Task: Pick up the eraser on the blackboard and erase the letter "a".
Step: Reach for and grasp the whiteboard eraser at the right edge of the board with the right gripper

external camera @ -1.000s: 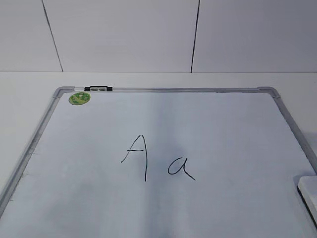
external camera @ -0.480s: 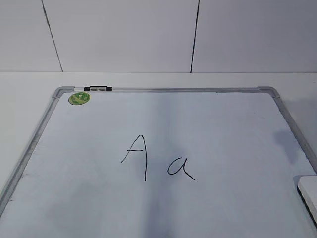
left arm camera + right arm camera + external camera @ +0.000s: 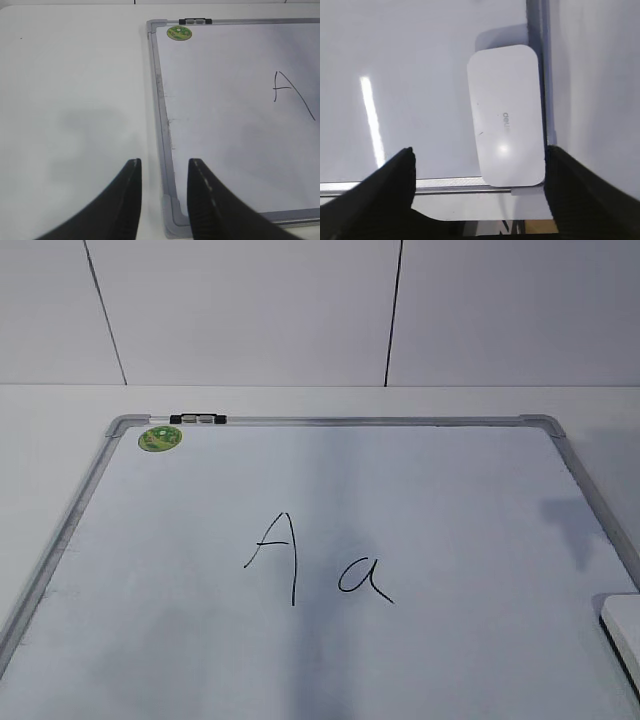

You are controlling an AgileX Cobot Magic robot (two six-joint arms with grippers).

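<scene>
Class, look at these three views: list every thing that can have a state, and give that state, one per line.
eraser: lying flat on the board, ungripped
letter "a": not erased
capital "A": intact
blackboard: lying flat
left gripper: partly open, empty
right gripper: open wide above the eraser

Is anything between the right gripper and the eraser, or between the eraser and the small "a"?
Nothing visible. The right gripper hangs open above the eraser, which lies bare in the blackboard corner by the frame. The board surface from there to the letter "a" is bare.
</scene>
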